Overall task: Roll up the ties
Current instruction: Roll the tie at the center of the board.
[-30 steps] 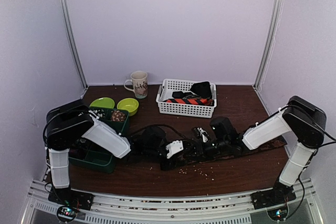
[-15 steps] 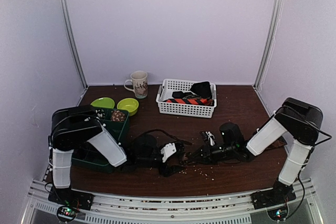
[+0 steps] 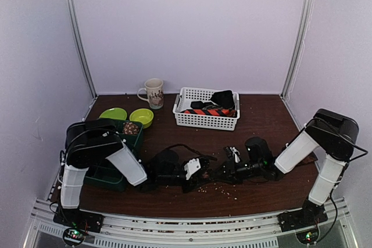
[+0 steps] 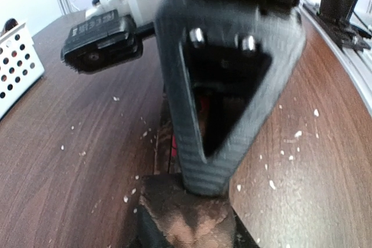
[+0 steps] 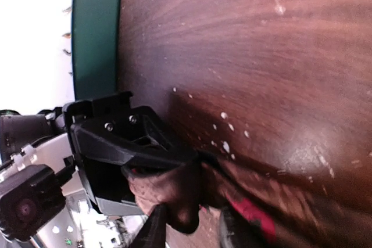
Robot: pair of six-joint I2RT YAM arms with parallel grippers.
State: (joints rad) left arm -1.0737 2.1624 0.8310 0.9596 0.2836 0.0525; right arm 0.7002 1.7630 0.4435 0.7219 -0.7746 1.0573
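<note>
At the near middle of the bench, both arms have drawn forward and slightly farther apart within 1 second, bunching the brown tie between them, so rolling looks underway. The left tool looks clamped on the bunched end. Whether the right tool grips or merely presses cannot be told. The rest of the tie runs out to the right, its far end showing past the right arm.

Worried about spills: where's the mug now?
Top view: the mug stands at the back of the table, left of centre, left of the white basket and behind a lime bowl.
</note>
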